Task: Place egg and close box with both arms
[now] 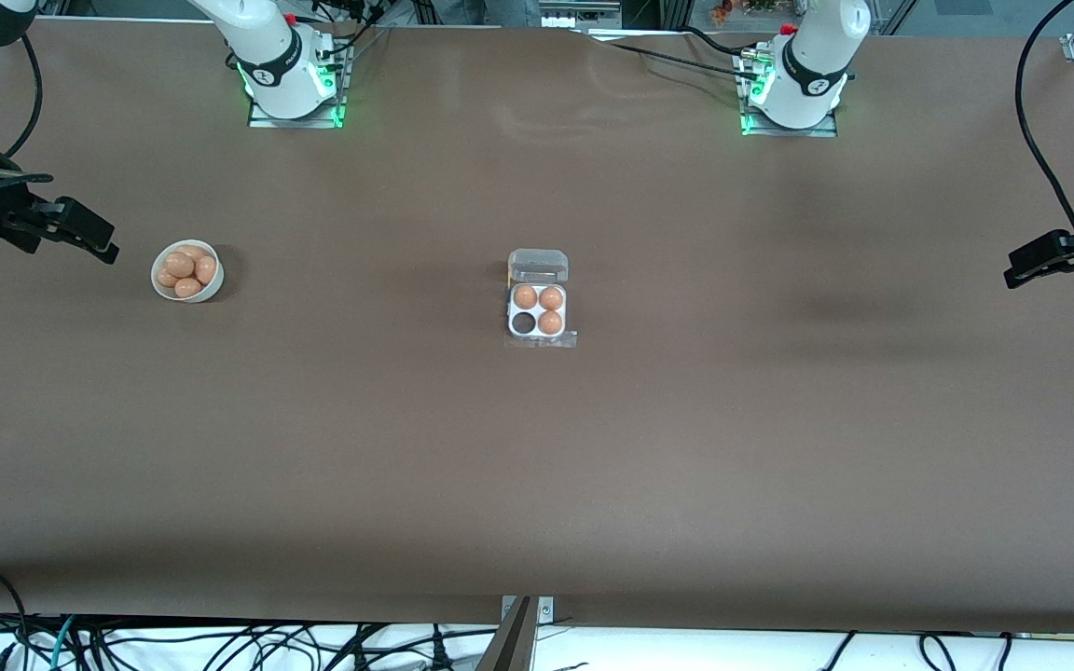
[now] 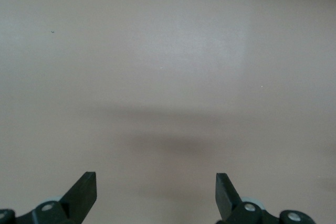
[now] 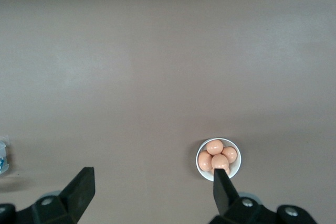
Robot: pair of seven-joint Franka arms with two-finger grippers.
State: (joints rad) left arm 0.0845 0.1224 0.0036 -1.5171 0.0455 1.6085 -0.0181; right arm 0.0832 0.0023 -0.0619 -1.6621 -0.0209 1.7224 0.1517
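Observation:
The clear box (image 1: 537,310) sits mid-table with its lid (image 1: 538,266) open. Three of its cells hold brown eggs (image 1: 537,298) and one cell (image 1: 524,322) is empty. Several more eggs (image 1: 185,270) lie in a cream bowl (image 1: 164,294) toward the right arm's end, also in the right wrist view (image 3: 206,171). My right gripper (image 1: 94,238) hangs open and empty in the air beside the bowl; its fingers (image 3: 81,187) show wide apart. My left gripper (image 1: 1026,266) hangs open and empty at the left arm's end of the table, over bare table (image 2: 168,103).
The brown table (image 1: 537,485) spreads wide around the box. Black cables (image 1: 1040,140) trail near both ends and along the edge nearest the front camera. Both arm bases (image 1: 290,75) stand at the table edge farthest from the front camera.

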